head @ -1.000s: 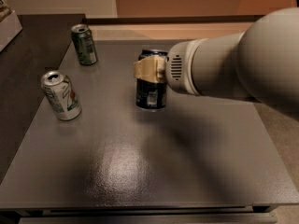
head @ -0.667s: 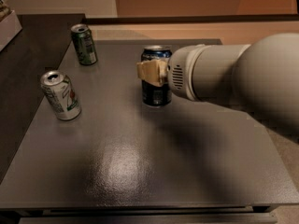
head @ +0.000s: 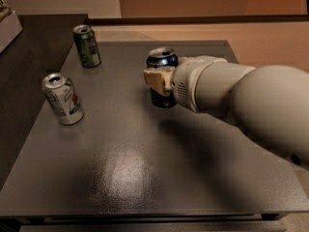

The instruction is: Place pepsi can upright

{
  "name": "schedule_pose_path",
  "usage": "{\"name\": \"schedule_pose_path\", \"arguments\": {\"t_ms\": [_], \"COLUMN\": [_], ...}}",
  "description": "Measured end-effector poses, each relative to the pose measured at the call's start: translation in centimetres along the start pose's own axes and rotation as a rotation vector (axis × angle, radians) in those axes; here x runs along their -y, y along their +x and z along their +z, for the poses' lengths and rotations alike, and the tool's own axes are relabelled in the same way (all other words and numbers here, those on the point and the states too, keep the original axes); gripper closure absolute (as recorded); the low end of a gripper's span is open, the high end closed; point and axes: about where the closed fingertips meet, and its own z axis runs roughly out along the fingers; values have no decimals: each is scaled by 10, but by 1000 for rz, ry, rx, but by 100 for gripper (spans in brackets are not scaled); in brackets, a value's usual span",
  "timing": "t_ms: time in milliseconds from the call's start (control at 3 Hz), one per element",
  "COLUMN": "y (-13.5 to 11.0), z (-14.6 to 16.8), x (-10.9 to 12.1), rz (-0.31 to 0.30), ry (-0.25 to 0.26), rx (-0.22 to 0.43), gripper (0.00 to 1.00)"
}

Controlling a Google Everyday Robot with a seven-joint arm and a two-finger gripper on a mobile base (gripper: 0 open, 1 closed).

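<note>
The dark blue pepsi can [head: 162,62] is held upright above the dark grey table [head: 145,168], toward the back middle. My gripper [head: 161,79] reaches in from the right and is shut around the can's middle. One tan finger pad [head: 155,78] lies across the can's front, while the other finger is hidden behind the can. The white wrist and arm [head: 231,95] cover the can's right side.
A green can [head: 87,45] stands upright at the table's back left. A silver-white can with green and red marks [head: 63,98] stands at the left. A darker surface [head: 24,71] adjoins the table on the left. A tan wall rises behind.
The gripper carried the pepsi can slightly to the right and is still moving. The other two cans have not moved.
</note>
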Motion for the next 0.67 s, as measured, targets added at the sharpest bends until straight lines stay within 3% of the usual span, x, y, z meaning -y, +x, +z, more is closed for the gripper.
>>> {"name": "schedule_pose_path", "arguments": {"t_ms": [667], "y": [-19], "z": [18], "x": [3], "rz": [18], "ry": [17], "rx": [-49], "gripper": [100]}}
